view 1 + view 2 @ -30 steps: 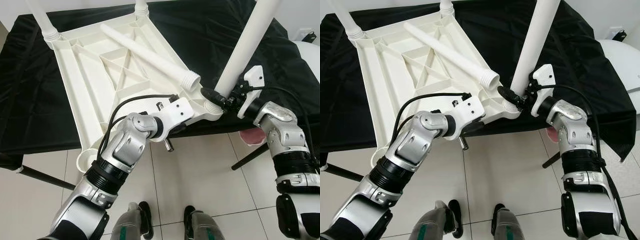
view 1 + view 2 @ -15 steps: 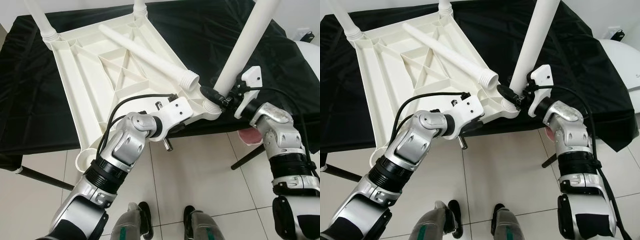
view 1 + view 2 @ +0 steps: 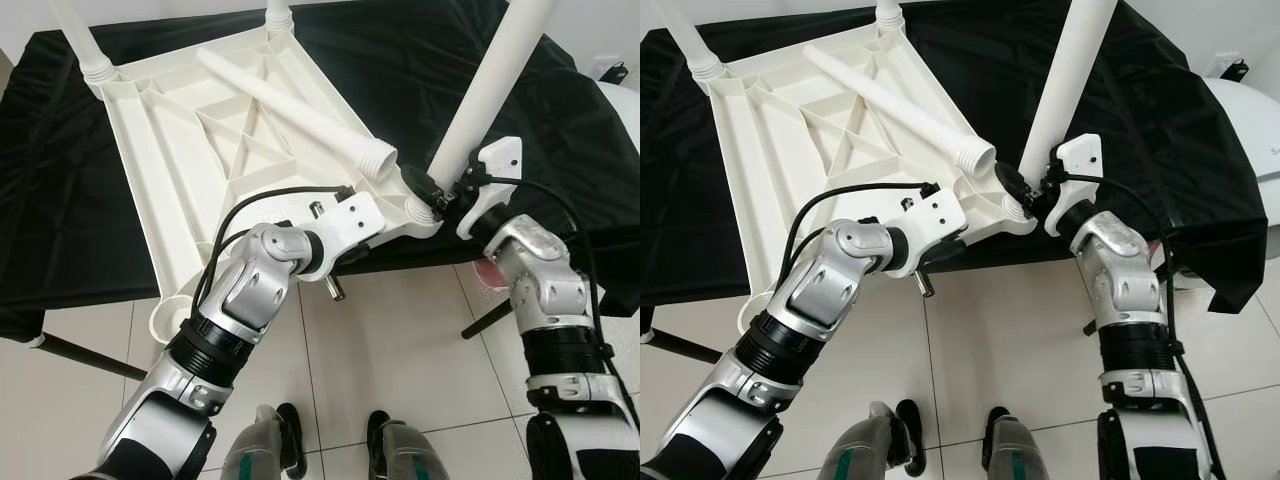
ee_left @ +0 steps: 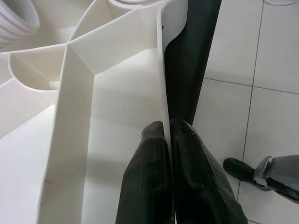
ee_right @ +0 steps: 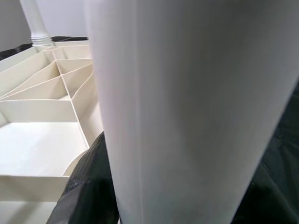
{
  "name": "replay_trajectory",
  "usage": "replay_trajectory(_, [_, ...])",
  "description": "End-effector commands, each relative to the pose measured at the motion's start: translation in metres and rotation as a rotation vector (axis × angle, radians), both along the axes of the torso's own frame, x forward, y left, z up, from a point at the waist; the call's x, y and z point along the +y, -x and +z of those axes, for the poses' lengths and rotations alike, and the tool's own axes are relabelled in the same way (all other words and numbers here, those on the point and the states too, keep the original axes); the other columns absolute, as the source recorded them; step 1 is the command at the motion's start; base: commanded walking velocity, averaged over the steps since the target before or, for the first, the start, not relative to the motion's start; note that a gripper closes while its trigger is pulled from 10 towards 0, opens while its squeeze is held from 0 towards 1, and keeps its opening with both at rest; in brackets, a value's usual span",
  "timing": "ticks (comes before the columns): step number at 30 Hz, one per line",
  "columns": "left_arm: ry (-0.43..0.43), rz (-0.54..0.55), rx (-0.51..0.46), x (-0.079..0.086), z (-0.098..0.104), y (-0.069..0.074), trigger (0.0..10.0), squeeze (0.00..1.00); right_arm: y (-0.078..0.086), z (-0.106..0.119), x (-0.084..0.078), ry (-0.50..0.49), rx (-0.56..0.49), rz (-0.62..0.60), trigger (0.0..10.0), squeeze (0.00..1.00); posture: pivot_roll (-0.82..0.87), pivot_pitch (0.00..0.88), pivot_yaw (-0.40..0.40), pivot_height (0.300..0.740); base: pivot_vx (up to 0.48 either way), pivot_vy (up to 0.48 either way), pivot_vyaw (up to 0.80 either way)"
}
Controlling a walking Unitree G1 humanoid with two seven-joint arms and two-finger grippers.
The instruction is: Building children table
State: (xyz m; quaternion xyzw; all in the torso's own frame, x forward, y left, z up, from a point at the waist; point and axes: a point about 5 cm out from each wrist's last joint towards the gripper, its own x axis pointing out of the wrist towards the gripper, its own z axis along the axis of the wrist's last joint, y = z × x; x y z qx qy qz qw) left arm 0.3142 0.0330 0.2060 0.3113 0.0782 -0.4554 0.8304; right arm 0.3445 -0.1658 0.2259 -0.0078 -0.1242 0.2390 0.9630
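The upturned white tabletop lies on a black cloth. The left gripper pinches its near rim. The right gripper seems clamped on the upright leg at the corner.

You're looking down at a table draped in a crumpled black cloth that hangs over its near edge. Below the cloth lies a floor of pale glossy square tiles with thin dark grout lines. Black slanted table legs show beneath the cloth at both sides.
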Motion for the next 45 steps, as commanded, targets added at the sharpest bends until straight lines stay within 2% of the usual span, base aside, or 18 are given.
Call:
replay_trajectory(1, [0.004, 0.042, -0.088, -0.004, 0.007, 0.0, 10.0, 0.0, 0.004, 0.018, 0.006, -0.095, -0.064, 0.008, 10.0, 0.0, -0.14, 0.202, 0.055, 0.74, 0.0, 0.0, 0.0])
replay_trajectory(8, [0.003, 0.039, -0.087, -0.004, 0.006, 0.0, 10.0, 0.0, 0.006, 0.022, 0.01, -0.138, -0.066, -0.054, 10.0, 0.0, -0.14, 0.198, 0.053, 0.74, 0.0, 0.0, 0.0])
replay_trajectory(12, [0.003, 0.039, -0.088, -0.005, 0.005, 0.001, 10.0, 0.0, 0.009, 0.023, 0.016, -0.174, -0.055, -0.137, 10.0, 0.0, -0.14, 0.194, 0.048, 0.74, 0.0, 0.0, 0.0])
replay_trajectory(22, [0.009, 0.037, -0.086, -0.006, 0.005, 0.002, 10.0, 0.0, 0.017, 0.02, 0.035, -0.174, -0.056, -0.275, 10.0, 0.0, -0.14, 0.188, 0.043, 0.74, 0.0, 0.0, 0.0])
replay_trajectory(32, [0.009, 0.037, -0.085, -0.007, 0.005, 0.002, 10.0, 0.0, 0.02, 0.018, 0.042, -0.173, -0.044, -0.365, 10.0, 0.0, -0.14, 0.191, 0.041, 0.74, 0.0, 0.0, 0.0])
replay_trajectory(34, [0.01, 0.04, -0.085, -0.007, 0.005, 0.002, 10.0, 0.0, 0.02, 0.015, 0.042, -0.163, -0.038, -0.459, 10.0, 0.0, -0.14, 0.193, 0.043, 0.74, 0.0, 0.0, 0.0])
replay_trajectory(39, [0.009, 0.042, -0.084, -0.006, 0.005, 0.001, 10.0, 0.0, 0.017, 0.009, 0.046, -0.158, -0.009, -0.575, 10.0, 0.0, -0.14, 0.196, 0.046, 0.74, 0.0, 0.0, 0.0])
replay_trajectory(45, [0.009, 0.04, -0.084, -0.006, 0.006, 0.002, 10.0, 0.0, 0.014, 0.006, 0.051, -0.156, 0.011, -0.638, 10.0, 0.0, -0.14, 0.199, 0.049, 0.74, 0.0, 0.0, 0.0])
